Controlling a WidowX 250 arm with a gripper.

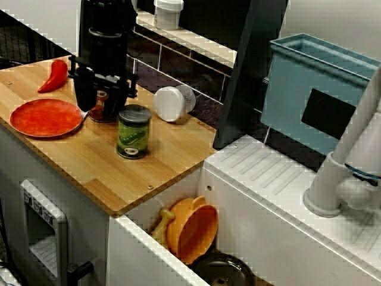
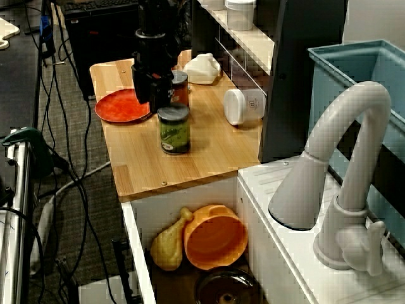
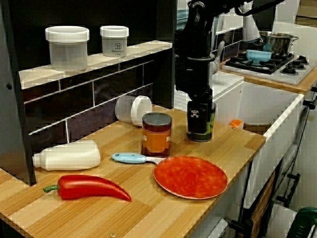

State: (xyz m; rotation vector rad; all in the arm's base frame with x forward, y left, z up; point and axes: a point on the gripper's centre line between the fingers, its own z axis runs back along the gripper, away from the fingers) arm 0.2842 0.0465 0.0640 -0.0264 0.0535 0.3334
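On the counter (image 1: 89, 164), seen from above, the plate (image 1: 46, 117) lies at the left end, with the pepper (image 1: 55, 75) behind it toward the far corner. Right of the plate stands the jar (image 1: 100, 114). The gripper (image 1: 104, 98) is low and close beside it, between plate and can (image 1: 133, 132). The can stands right of the jar and nearer. Farther right, by the wall, a tub (image 1: 174, 103) lies on its side. Below the counter's right end, a bowl (image 1: 193, 229) and a drumstick (image 1: 161, 225) lie in an open compartment (image 1: 143, 253), drumstick left. The drainboard (image 1: 268, 190) stretches right, the tap (image 1: 342, 179) on it and the crate (image 1: 297, 89) behind. In the low view from the counter's end, a knife (image 3: 132, 158) lies between a bottle (image 3: 67, 154) and the plate.
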